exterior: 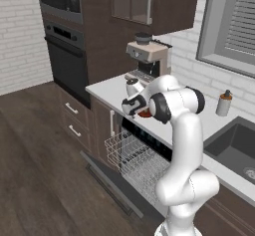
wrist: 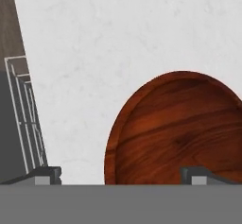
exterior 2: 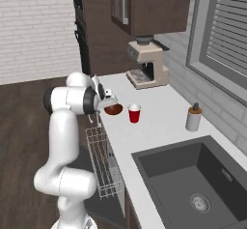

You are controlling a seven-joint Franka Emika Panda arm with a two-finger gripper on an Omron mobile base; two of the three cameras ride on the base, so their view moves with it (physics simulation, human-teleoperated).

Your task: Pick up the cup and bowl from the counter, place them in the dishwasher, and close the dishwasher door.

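The reddish-brown bowl (exterior 2: 114, 109) lies on the white counter (exterior 2: 154, 126) near its front edge. The red cup (exterior 2: 134, 113) stands upright just to its right. My gripper (exterior 2: 107, 100) hovers over the bowl's left rim, open with nothing held. In the hand view the bowl (wrist: 184, 128) lies at the lower right, and its left rim sits between the spread fingertips (wrist: 47, 173) of my gripper (wrist: 123, 176). In the left base view the gripper (exterior: 130, 105) covers most of the bowl (exterior: 146, 114). Below, the dishwasher door (exterior: 107, 177) hangs open with the wire rack (exterior: 134, 160) pulled out.
A coffee machine (exterior 2: 147, 64) stands at the back of the counter. A white soap dispenser (exterior 2: 194, 118) stands by the dark sink (exterior 2: 193, 184). The black wall oven (exterior: 67, 56) and brown drawers (exterior: 72, 118) lie left of the dishwasher.
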